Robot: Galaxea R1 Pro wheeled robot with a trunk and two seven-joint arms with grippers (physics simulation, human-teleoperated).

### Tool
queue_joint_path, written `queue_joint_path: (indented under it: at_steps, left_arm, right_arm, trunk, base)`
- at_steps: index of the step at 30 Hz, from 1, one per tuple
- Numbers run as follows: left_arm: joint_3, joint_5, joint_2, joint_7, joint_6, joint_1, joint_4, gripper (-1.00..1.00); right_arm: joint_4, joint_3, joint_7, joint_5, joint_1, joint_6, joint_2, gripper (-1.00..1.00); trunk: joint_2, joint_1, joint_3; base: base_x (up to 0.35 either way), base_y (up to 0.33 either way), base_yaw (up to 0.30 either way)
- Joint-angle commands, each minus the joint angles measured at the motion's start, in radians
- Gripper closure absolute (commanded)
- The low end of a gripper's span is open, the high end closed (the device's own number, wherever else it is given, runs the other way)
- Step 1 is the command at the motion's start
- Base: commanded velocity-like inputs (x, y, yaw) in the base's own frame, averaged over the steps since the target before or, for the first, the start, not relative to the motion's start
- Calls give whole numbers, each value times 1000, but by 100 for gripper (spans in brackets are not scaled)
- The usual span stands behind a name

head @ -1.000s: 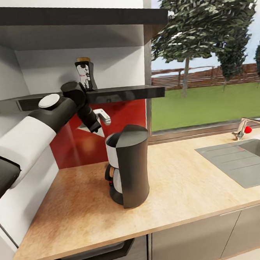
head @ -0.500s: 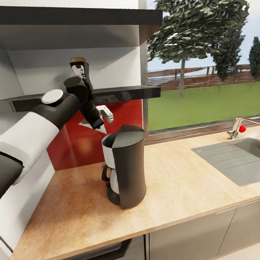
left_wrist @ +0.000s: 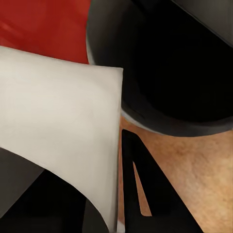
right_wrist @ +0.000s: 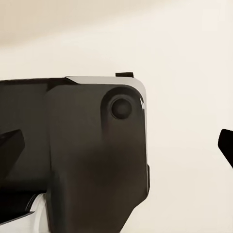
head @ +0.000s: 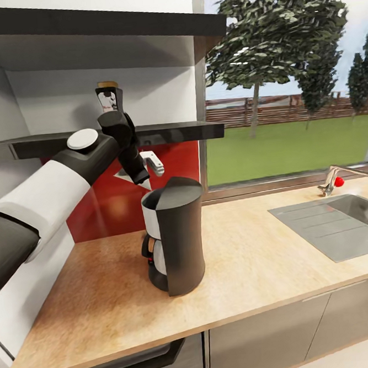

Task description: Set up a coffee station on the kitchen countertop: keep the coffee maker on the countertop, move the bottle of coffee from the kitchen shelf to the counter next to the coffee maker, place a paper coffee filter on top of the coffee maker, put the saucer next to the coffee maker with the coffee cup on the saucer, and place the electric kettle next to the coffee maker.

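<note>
My left gripper [head: 141, 179] is shut on a white paper coffee filter [head: 121, 176], held up in front of the red backsplash, just above and behind the coffee maker [head: 174, 237]. The left wrist view looks past the filter [left_wrist: 58, 126] down into the coffee maker's dark open top [left_wrist: 170, 63], with one dark finger [left_wrist: 141, 194] beside the sheet. A dark bottle of coffee [head: 109, 98] with a tan cap stands on the kitchen shelf [head: 174, 132]. My right gripper [right_wrist: 118, 144] is open, its tips far apart over a pale surface.
The wooden countertop [head: 251, 267] runs right to a grey sink [head: 336, 224] with a faucet [head: 333, 180] under the window. A white wall bounds the counter on the left. Part of my own dark body [right_wrist: 87, 155] sits close before the right wrist camera.
The head view has shifted, sliding the scene leftward. My left gripper, still holding the filter, has drawn a little closer to the coffee maker's top.
</note>
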State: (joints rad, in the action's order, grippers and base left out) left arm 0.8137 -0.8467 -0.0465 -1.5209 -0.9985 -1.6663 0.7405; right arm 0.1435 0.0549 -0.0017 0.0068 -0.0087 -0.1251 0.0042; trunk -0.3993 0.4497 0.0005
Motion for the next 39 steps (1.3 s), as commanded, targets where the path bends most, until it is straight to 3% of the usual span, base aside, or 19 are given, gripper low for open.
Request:
queue_joint_path:
  at_steps: [1, 8, 16, 39]
  left_arm:
    - [3, -9, -1, -9, -7, 0, 2, 100]
    - [6, -11, -1, -8, -4, 2, 1, 100]
    - [57, -11, 16, -8, -6, -1, 1, 100]
    - [61, -12, 35, -8, -6, -1, 2, 100]
  right_arm:
    - [-1, 5, 0, 1, 0, -4, 0, -100]
    - [-1, 5, 0, 1, 0, -4, 2, -100]
    - [-1, 5, 0, 1, 0, -4, 2, -100]
    - [-1, 5, 0, 1, 0, -4, 1, -100]
  trunk:
    - [-1, 0, 0]
    - [-1, 0, 0]
    - [-1, 0, 0]
    - [-1, 0, 0]
  base:
    - [0, 0, 0]
    - [0, 0, 0]
    - [0, 0, 0]
    - [0, 0, 0]
